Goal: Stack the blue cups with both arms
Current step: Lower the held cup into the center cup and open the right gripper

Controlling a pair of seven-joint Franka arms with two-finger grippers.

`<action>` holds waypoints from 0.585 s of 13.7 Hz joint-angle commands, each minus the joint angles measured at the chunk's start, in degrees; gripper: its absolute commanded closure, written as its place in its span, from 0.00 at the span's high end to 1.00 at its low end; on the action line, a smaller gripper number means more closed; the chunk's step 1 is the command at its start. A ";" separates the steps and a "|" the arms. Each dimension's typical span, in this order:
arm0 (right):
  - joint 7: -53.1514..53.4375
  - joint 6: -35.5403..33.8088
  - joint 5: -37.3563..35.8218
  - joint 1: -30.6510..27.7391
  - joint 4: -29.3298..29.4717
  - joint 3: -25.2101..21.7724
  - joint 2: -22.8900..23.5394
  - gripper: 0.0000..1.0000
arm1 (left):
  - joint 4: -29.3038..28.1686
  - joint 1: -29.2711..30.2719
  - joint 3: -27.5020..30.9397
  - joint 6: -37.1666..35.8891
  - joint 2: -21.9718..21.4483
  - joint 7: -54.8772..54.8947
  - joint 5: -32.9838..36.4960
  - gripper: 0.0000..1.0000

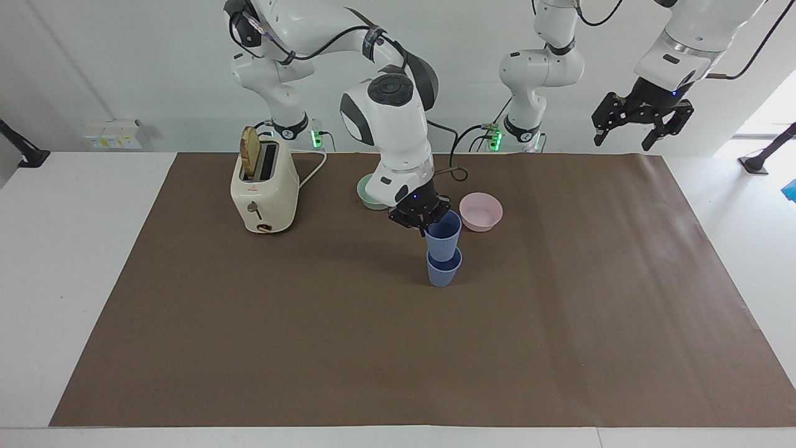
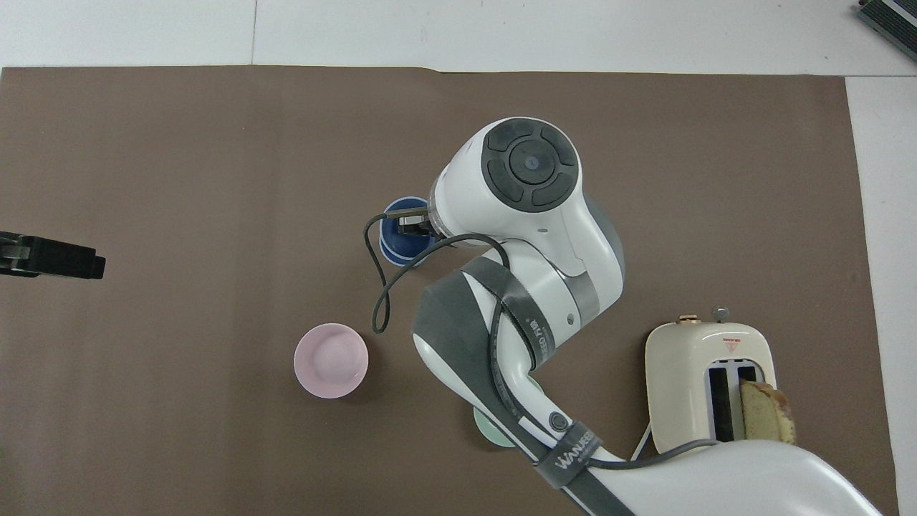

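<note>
Brown paper (image 1: 559, 348) covers our table. Our left gripper (image 1: 640, 121) waits open, raised above its end. Mid-table, our right gripper (image 1: 423, 221) pinches the rim of the upper blue cup (image 1: 443, 239), held above the lower blue cup (image 1: 444, 270) standing on the paper.

- A plain white wall (image 1: 124, 68) rises at the robots' end of the white table (image 1: 68, 261).
- A large brown paper sheet (image 1: 559, 323) covers most of the tabletop.
- Bright daylight (image 1: 774, 106) enters by the left arm's end.
- A small white socket box (image 1: 115, 132) sits low on the wall.
</note>
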 commanded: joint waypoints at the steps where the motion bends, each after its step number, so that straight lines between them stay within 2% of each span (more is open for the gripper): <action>1: 0.85 1.04 -0.28 -0.20 0.04 0.20 0.30 0.00 | -1.33 0.13 0.06 -0.70 -1.41 0.00 -0.68 1.00; 8: 0.15 1.04 -0.45 -1.08 -0.31 0.20 0.47 0.00 | -1.41 0.13 -0.02 -0.70 -1.41 0.00 -0.68 1.00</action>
